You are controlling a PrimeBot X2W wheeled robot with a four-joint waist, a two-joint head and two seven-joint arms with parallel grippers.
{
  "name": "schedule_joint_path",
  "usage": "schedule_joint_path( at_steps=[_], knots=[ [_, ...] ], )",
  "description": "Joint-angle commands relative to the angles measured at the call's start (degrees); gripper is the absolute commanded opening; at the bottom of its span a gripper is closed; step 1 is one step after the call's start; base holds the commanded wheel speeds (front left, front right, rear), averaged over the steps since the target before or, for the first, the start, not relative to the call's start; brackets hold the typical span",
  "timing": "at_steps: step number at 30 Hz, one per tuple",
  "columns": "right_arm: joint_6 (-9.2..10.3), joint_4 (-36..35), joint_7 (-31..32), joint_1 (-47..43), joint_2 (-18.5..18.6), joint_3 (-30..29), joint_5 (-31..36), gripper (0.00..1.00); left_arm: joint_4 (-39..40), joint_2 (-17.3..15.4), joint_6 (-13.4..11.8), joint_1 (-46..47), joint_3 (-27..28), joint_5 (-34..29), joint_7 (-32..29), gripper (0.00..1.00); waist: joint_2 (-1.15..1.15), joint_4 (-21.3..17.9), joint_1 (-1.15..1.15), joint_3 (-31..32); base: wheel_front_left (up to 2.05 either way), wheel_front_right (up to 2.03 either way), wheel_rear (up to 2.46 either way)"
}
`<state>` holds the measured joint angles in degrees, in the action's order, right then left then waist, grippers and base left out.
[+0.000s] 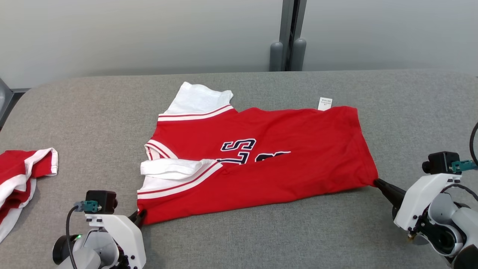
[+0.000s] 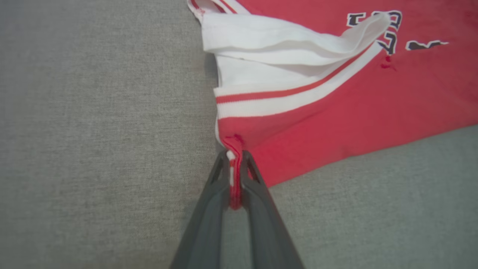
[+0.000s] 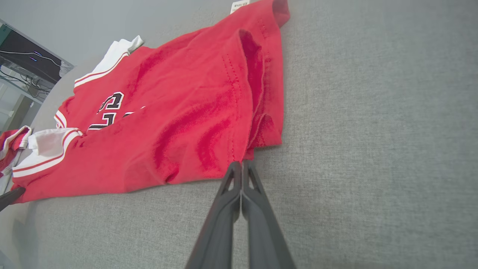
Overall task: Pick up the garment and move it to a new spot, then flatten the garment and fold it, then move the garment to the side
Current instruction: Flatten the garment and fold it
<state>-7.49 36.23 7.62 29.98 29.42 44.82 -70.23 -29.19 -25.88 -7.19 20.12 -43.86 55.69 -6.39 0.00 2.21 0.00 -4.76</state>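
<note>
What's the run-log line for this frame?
red-and-white jersey: lying on grey fabric table | left gripper: shut on its near collar-end corner | right gripper: shut at hem corner, hold unclear

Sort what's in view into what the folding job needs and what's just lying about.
In the job: red jersey; left gripper, shut on its near left corner; right gripper, shut on its near right corner; grey table under it.
Lying about: second red and white garment at the table's left edge; two grey posts behind the table.
</note>
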Motion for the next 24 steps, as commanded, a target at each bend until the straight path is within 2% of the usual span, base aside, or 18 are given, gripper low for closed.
schedule_joint_path(
  at_steps=[1, 14, 24],
  knots=[
    [-0.02, -0.53, 0.21, -1.17, 0.58, -0.29, -0.46, 0.0, 0.5, -0.77, -0.49, -0.89, 0.23, 0.21, -0.08, 0.0, 0.0, -0.08, 0.0, 0.6, 0.0, 0.0, 0.0],
    [-0.02, -7.13, -0.39, -12.21, 3.67, -3.86, -3.39, 0.0, 7.41, -4.21, -3.3, -7.44, -0.75, 1.21, -2.18, 0.0, 0.0, -1.08, 0.0, 4.0, 0.0, 0.0, 0.0],
    [-0.02, -13.59, -0.86, -23.45, 5.04, -8.27, -4.0, 0.0, 14.16, -7.85, -6.51, -12.35, -0.62, 2.08, -3.77, 0.0, 0.0, -2.46, 0.0, 4.84, 0.0, 0.0, 0.0]
  ],
)
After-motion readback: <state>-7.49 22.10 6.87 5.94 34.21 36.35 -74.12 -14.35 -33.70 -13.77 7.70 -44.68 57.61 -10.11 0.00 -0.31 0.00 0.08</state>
